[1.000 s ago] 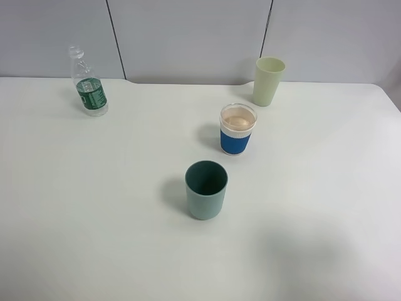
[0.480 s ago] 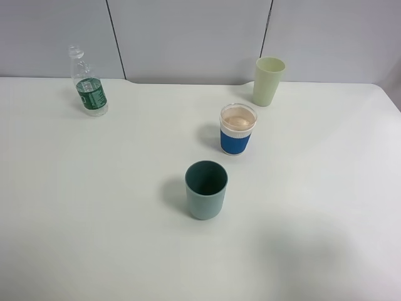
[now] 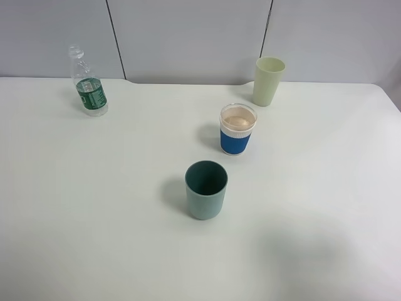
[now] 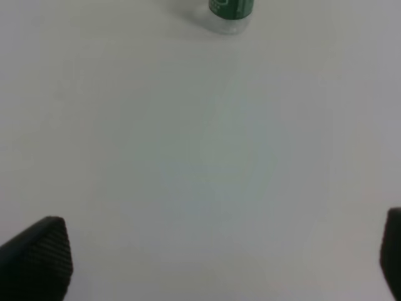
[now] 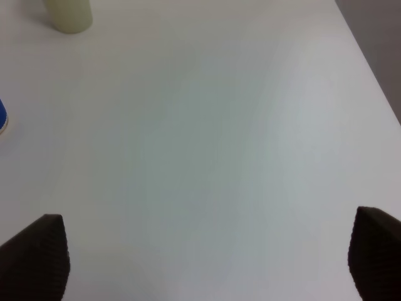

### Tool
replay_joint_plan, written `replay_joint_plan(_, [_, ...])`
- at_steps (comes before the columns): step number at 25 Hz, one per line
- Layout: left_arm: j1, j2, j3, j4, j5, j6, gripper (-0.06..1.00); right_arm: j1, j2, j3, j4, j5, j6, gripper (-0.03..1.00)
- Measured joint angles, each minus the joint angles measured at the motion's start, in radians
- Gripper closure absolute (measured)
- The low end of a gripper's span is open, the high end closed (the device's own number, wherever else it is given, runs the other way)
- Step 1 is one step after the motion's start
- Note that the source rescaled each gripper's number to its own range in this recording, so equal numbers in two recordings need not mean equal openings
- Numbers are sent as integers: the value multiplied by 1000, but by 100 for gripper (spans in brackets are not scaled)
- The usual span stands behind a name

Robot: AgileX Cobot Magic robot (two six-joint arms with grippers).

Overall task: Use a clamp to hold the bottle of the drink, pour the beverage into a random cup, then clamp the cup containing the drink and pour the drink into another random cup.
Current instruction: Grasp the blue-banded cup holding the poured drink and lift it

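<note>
The clear bottle [image 3: 88,84] with a dark green label stands upright at the table's far left; its base also shows in the left wrist view [image 4: 230,11]. The white cup with a blue sleeve [image 3: 237,130] stands right of centre, its pale peach inside showing; a sliver of its sleeve [image 5: 2,116] shows in the right wrist view. The plain teal cup [image 3: 206,189] stands nearer the front. Neither arm appears in the exterior high view. My left gripper [image 4: 216,258] is open over bare table, short of the bottle. My right gripper [image 5: 205,256] is open over bare table.
A taller pale yellow-green cup [image 3: 269,81] stands at the back right, also in the right wrist view [image 5: 67,14]. The white table [image 3: 94,207] ends at a grey panelled wall behind, and its right edge [image 5: 369,69] shows near my right gripper.
</note>
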Motion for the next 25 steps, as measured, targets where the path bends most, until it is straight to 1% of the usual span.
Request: replay_joint_plan(25, [0, 0, 0, 0, -1, 0, -5, 0, 0, 0, 0, 0, 0, 27])
